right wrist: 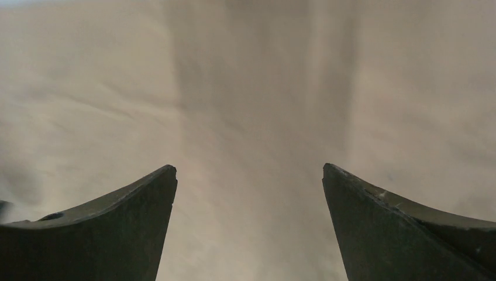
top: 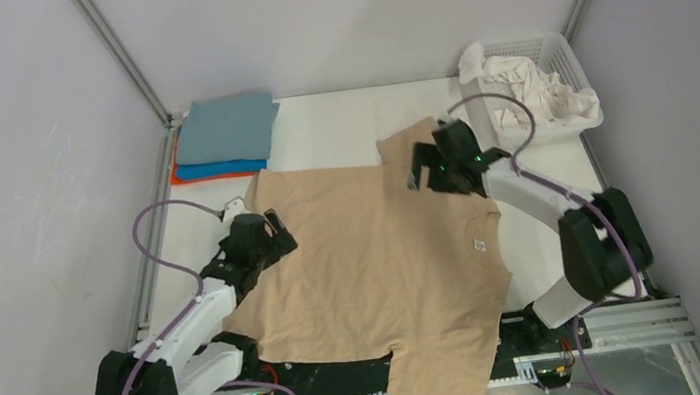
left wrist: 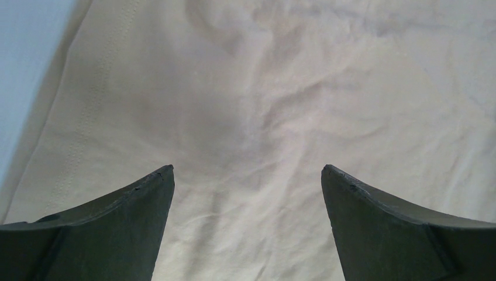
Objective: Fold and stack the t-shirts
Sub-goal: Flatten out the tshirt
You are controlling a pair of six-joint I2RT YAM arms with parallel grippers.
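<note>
You have the tan cloth t-shirt (top: 374,265) spread flat at dead centre (one sleeve hangs over the near edge). At 11 o'clock, a folded grey-blue shirt (top: 227,127) tops a bright blue shirt (top: 217,168) and an orange shirt (top: 180,178). At 1 o'clock, a white plastic mesh basket (top: 564,45) holds crumpled white cloth (top: 545,93). Both pincers hover spread wide over the tan cloth, holding nothing: left gripper (left wrist: 247,175) at its 9, right gripper (right wrist: 250,175) at its 1

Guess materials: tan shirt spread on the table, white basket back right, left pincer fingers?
Tan shirt: soft matte cloth, probably cotton jersey; it creases and shows a stitched hem. White basket: rigid moulded plastic by the look, with mesh-holed walls. Left pincer fingers: dark, matte, smooth with small edge nicks; likely hard plastic, though coated metal can't be ruled out.
</note>
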